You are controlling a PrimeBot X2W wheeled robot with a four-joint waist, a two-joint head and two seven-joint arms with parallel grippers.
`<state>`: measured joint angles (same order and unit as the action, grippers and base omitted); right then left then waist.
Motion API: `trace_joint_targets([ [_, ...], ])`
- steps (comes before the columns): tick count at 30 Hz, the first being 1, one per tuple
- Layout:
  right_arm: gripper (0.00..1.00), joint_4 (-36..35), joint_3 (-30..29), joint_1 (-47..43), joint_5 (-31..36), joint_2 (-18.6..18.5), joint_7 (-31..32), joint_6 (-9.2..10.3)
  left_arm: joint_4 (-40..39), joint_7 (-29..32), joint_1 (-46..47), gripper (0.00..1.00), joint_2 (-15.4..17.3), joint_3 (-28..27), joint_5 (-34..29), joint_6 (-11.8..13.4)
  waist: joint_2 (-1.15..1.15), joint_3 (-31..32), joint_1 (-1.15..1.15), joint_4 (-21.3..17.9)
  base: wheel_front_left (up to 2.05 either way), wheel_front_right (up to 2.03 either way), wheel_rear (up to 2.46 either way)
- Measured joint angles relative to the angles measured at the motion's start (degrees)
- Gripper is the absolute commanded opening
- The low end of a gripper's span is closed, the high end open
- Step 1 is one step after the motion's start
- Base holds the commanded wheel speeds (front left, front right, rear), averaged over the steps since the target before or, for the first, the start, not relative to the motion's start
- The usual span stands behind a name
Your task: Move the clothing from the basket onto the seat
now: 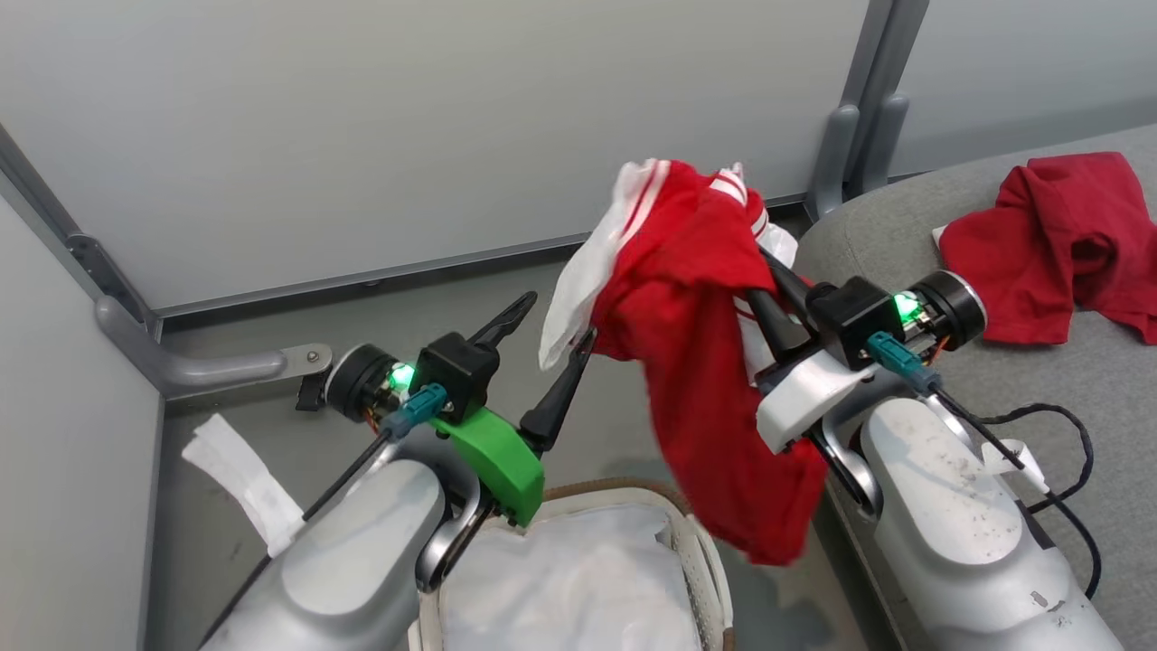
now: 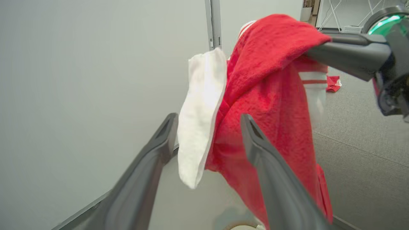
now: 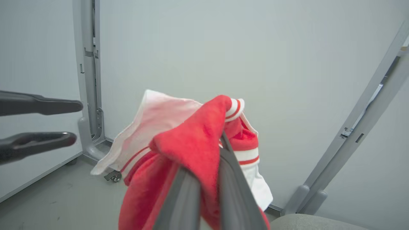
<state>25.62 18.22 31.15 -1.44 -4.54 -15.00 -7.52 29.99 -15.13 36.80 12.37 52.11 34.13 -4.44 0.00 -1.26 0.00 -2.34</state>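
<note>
My right hand (image 1: 779, 303) pinches the soft bright red garment with white stripes (image 1: 696, 362), dangling above the oval cream plastic basket (image 1: 700, 551). My left hand (image 1: 559, 318) is spread, empty. I should swing right, lifting the hem clear over the large grey fabric sofa (image 1: 904, 244).

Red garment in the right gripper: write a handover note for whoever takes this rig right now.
Right gripper: shut on the red garment, which hangs in the air above the basket, beside the sofa.
Left gripper: open, empty, next to the hanging cloth.
Done: another red garment lies on the sofa.
Left: carry the held piece over the sofa and release. The visible part of the basket shows white liner; check the rest.
</note>
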Motion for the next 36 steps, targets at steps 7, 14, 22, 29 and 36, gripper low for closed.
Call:
trace_joint_targets([
  [7, 0.00, -2.02, -4.19, -1.35, 1.08, 0.23, 0.00, 0.00, -0.68, 0.00, -8.23, 1.00, -2.68, -5.44, -3.08, -0.19, 0.00, -0.97, 0.00, -0.40, 0.00, 0.00, 0.00],
  [14, 0.00, -3.13, -6.55, -2.20, 1.65, 0.05, 0.00, 0.00, -0.68, 0.00, -12.46, 1.00, -4.66, -8.93, -6.76, -1.45, 0.00, -1.76, 0.00, -1.24, 0.00, 0.00, 0.00],
  [22, 0.00, -3.71, -7.66, -1.99, 2.14, 0.00, 0.00, 0.00, -1.53, 0.00, -13.68, 1.00, -6.19, -11.85, -10.24, -2.31, 0.00, -2.41, 0.00, -3.59, 0.00, 0.00, 0.00],
  [29, 0.00, -5.28, -8.44, 0.76, 2.97, -1.04, 0.00, 0.00, -2.94, 0.00, -13.88, 1.00, -6.93, -13.83, -12.65, -2.64, 0.00, -3.73, 0.00, -8.08, 0.00, 0.00, 0.00],
  [36, 0.00, -7.37, -9.31, 2.53, 3.13, -2.05, 0.00, 0.00, -3.56, 0.00, -13.58, 1.00, -7.35, -14.58, -14.28, -2.86, 0.00, -6.07, 0.00, -15.07, 0.00, 0.00, 0.00],
])
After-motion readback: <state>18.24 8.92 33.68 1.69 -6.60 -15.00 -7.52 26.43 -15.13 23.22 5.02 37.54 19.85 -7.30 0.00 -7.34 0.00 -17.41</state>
